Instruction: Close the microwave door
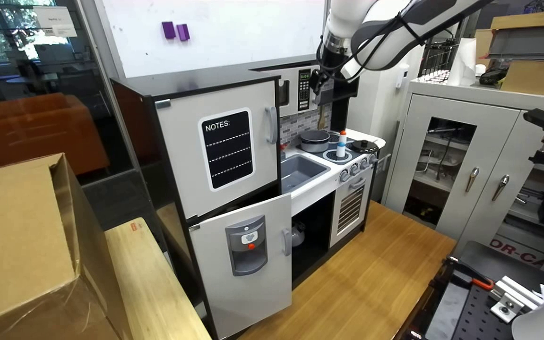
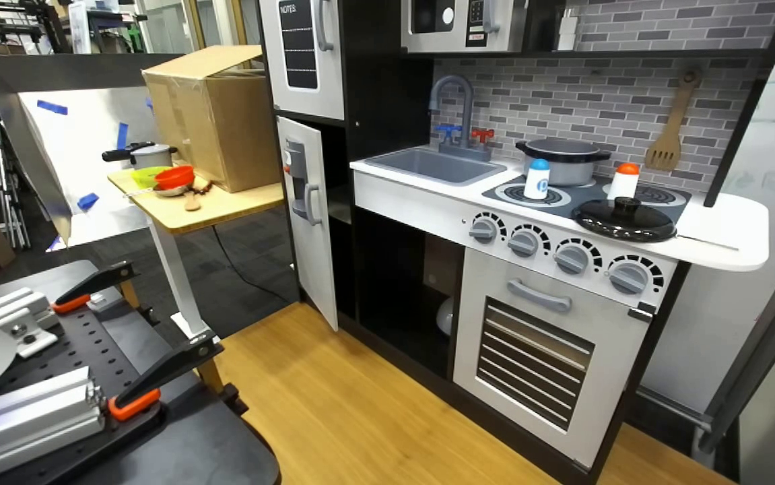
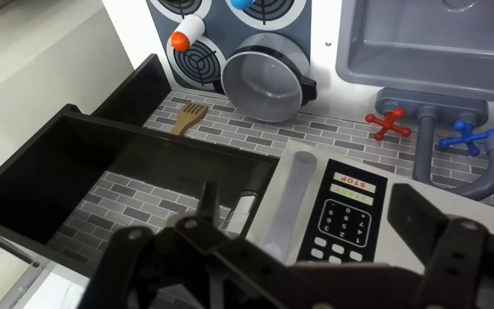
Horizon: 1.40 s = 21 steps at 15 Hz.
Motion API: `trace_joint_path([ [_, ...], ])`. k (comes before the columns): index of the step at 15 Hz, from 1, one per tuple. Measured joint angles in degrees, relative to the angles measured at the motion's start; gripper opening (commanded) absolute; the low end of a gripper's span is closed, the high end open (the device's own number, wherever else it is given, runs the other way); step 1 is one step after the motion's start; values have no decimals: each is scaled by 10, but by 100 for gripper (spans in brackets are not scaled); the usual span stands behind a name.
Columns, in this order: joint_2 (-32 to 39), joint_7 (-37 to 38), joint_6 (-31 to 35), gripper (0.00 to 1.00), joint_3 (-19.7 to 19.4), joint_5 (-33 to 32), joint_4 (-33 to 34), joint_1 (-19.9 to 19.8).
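The microwave door [image 1: 291,106] is a small white panel with a dark window, a black keypad and a grey handle. It shows in an exterior view at the top [image 2: 460,34] and in the wrist view with its keypad upside down [image 3: 344,210]. It looks about flush with the microwave; I cannot tell whether it is fully shut. My gripper [image 1: 319,81] is close to the microwave's handle side. In the wrist view the gripper [image 3: 312,206] is open and empty, its fingers on either side of the handle [image 3: 292,206] and keypad. The window is hidden in the wrist view.
A black shelf [image 3: 152,154] holding a white object [image 3: 241,210] adjoins the microwave. Below are the faucet [image 3: 422,146], sink [image 2: 427,166], pot [image 2: 565,168] and two shakers. The lower fridge door [image 1: 248,295] stands ajar. A tall fridge cabinet adjoins the microwave's opposite side.
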Motion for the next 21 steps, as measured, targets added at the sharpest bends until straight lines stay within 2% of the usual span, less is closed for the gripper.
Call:
trace_joint_path([
  [6,3,3,4,100,0,0,0,0],
  [11,63,7,111,100,-5,67,22,0],
  [15,133,12,168,100,-12,79,78,-5],
  [21,138,39,172,100,-14,79,84,-5],
])
